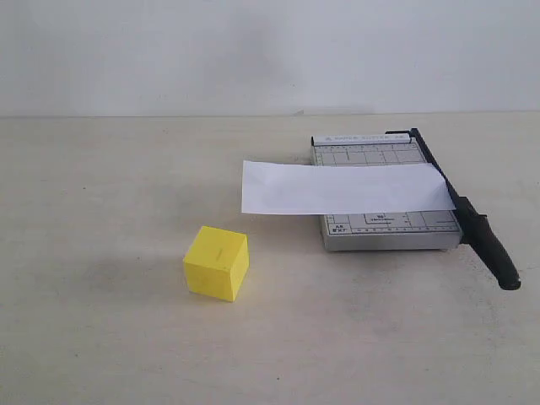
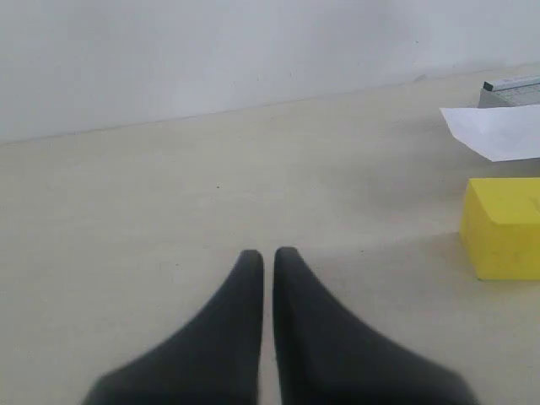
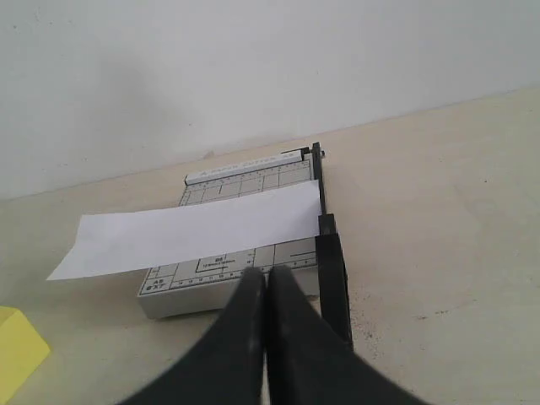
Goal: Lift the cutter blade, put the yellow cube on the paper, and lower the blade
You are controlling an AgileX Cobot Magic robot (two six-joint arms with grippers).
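The yellow cube (image 1: 216, 262) rests on the table, left of and nearer than the grey cutter base (image 1: 384, 229). A white paper (image 1: 346, 187) lies across that base, sticking out over its left side. The black cutter blade (image 1: 472, 221) lies down flat along the base's right edge, handle toward the front. Neither gripper shows in the exterior view. My left gripper (image 2: 267, 256) is shut and holds nothing, with the cube (image 2: 503, 226) off to one side. My right gripper (image 3: 267, 274) is shut and holds nothing, raised above the table, well back from the base (image 3: 181, 295) and the blade handle (image 3: 332, 278).
The objects stand on a beige tabletop (image 1: 101, 337). A plain white wall (image 1: 253, 51) rises behind its far edge.
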